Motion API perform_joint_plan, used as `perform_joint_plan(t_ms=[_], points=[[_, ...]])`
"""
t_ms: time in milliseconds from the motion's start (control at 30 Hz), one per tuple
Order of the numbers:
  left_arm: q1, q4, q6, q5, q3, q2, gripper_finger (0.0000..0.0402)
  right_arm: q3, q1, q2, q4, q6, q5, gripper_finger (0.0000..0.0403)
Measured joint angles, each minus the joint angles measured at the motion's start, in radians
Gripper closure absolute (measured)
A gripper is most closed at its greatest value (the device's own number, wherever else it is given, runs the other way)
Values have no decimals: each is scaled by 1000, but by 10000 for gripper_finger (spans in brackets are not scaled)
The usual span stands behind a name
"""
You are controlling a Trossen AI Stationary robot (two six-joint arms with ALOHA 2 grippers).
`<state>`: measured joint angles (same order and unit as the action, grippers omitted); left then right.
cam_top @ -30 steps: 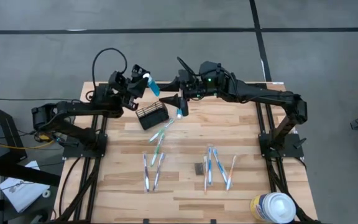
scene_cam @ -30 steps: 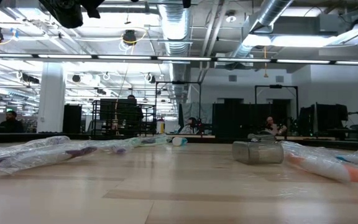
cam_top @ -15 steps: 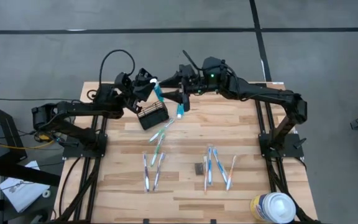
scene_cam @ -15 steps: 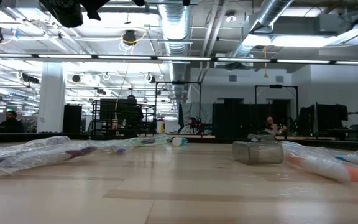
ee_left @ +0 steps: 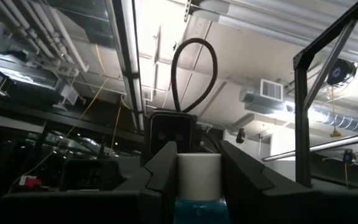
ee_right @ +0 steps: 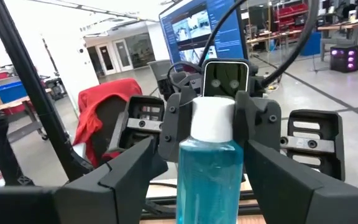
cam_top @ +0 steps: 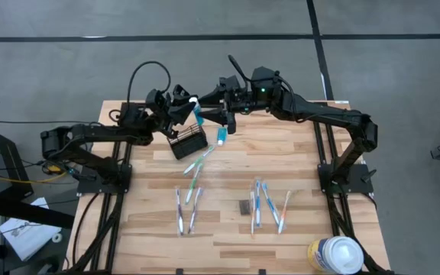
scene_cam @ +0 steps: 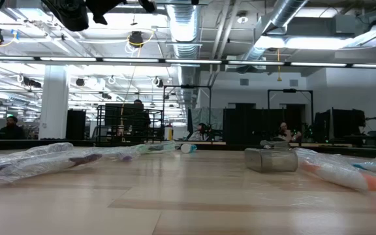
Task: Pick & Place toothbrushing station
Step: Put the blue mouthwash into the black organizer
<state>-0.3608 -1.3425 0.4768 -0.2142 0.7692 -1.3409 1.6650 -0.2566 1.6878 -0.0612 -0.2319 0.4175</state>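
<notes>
I judge the step a bottle handover above the caddy (cam_top: 187,142), which sits on the worktop (cam_top: 228,229): my left gripper (cam_top: 189,107) pinches a clear blue bottle (ee_right: 208,168) with a white cap. My right gripper (cam_top: 221,105) has fingers spread either side of it, not gripping. Next calls for closing right before releasing left; smooth plastic may slip.

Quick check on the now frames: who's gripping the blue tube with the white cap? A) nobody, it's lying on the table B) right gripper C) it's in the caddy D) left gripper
D: the left gripper has its fingers closed on the blue tube at its white cap, above the caddy; the right gripper stands open around it.
</notes>
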Motion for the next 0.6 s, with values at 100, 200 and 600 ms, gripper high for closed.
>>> perform_joint_plan(t_ms=[100, 200, 600], points=[[-4, -8, 6, 4, 0, -12, 318, 0, -1, 0, 12, -9, -4, 163], [-1, -9, 7, 17, 0, -12, 318, 0, -1, 0, 10, -8, -4, 163], [-11, -26, 27, -19, 45, -12, 318, 1, -15, 14, 5, -35, 5, 163]])
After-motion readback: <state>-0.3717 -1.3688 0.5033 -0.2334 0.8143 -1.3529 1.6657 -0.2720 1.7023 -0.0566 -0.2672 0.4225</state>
